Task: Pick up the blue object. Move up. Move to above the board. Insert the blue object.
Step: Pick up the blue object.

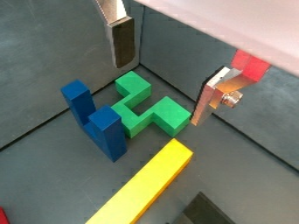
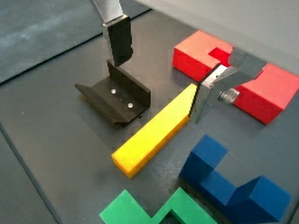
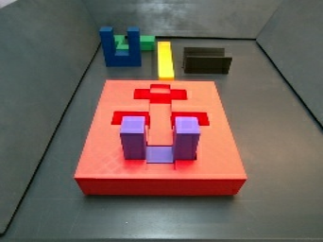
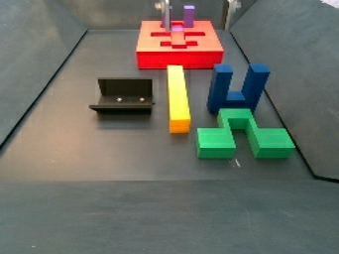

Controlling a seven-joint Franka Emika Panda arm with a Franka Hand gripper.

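The blue object (image 1: 93, 118) is a dark blue U-shaped block standing upright on the floor, prongs up. It shows in both wrist views (image 2: 228, 179) and both side views (image 3: 120, 47) (image 4: 239, 87). The board (image 3: 158, 165) is a big red slab; it also shows in a side view (image 4: 149, 48) and a wrist view (image 2: 268, 92). A purple U-shaped block (image 3: 158, 140) sits in it. My gripper (image 1: 162, 87) (image 2: 159, 87) is open and empty, high above the floor and apart from the blue object. Its fingers (image 4: 166, 10) show at the frame's edge.
A green stepped block (image 1: 146, 107) (image 4: 241, 134) touches the blue object. A long yellow bar (image 2: 158, 131) (image 4: 176, 94) lies beside them. The fixture (image 2: 117, 96) (image 4: 122, 96) stands on the yellow bar's other side. Grey walls enclose the floor.
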